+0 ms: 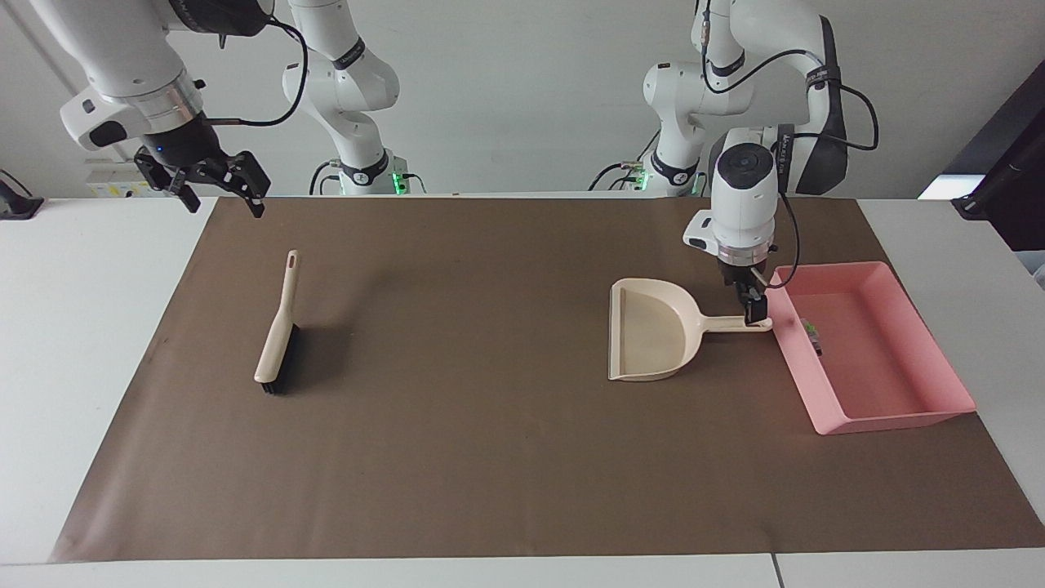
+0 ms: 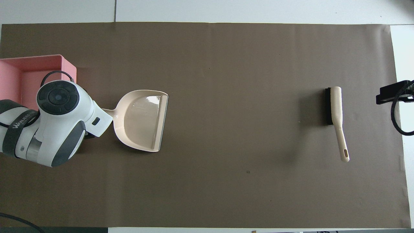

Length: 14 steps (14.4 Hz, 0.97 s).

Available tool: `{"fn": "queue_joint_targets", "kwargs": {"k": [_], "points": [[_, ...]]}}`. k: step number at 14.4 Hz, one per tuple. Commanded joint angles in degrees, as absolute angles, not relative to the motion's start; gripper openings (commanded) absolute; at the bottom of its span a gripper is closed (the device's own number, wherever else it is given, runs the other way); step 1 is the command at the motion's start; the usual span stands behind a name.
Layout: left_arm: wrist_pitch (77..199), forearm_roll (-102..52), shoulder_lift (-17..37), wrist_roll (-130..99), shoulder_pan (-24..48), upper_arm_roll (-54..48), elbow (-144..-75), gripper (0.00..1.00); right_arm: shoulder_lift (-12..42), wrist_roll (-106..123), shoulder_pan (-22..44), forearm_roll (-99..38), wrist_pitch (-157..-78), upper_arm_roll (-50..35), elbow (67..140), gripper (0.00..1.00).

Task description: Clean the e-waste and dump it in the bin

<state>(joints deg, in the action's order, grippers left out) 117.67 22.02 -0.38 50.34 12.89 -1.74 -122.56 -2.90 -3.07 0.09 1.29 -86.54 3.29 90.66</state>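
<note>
The pink bin (image 1: 890,412) stands at the left arm's end of the mat, also in the overhead view (image 2: 48,58). The e-waste lies inside it: a small grey bit with a green end (image 1: 810,328). The arm hides it in the overhead view. The beige dustpan (image 1: 653,331) lies flat on the mat beside the bin, empty, also in the overhead view (image 2: 142,119). My left gripper (image 1: 753,309) is open just above the tip of the dustpan's handle. My right gripper (image 1: 219,188) hangs open and empty over the mat's edge at the right arm's end.
A beige hand brush (image 1: 277,339) with black bristles lies on the brown mat (image 1: 490,457) toward the right arm's end, also in the overhead view (image 2: 336,110). White table borders the mat.
</note>
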Motion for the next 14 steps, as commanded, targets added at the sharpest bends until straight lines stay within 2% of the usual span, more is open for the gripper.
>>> {"fn": "queue_joint_targets", "kwargs": {"k": [1,5,10,14], "points": [[116.37,21.18,-1.23,28.39,11.43,-1.49,-123.13,0.98,-2.02,-2.20,-0.18,0.71,-85.96,2.90,88.42,1.00],[115.93,16.56,-0.70,14.61,9.68,-1.23,-119.20,0.98,-1.50,-3.08,0.09,0.09,-85.26,2.90,86.41,1.00],[104.53,4.76,-0.35,9.32,3.79,-1.14,-104.36,0.98,-1.23,-3.69,0.79,0.09,-84.99,2.90,86.83,1.00],[94.85,0.80,-0.09,7.56,3.08,-1.14,-93.01,0.98,-1.58,-3.69,0.35,0.00,-84.81,2.99,87.98,1.00]]}}
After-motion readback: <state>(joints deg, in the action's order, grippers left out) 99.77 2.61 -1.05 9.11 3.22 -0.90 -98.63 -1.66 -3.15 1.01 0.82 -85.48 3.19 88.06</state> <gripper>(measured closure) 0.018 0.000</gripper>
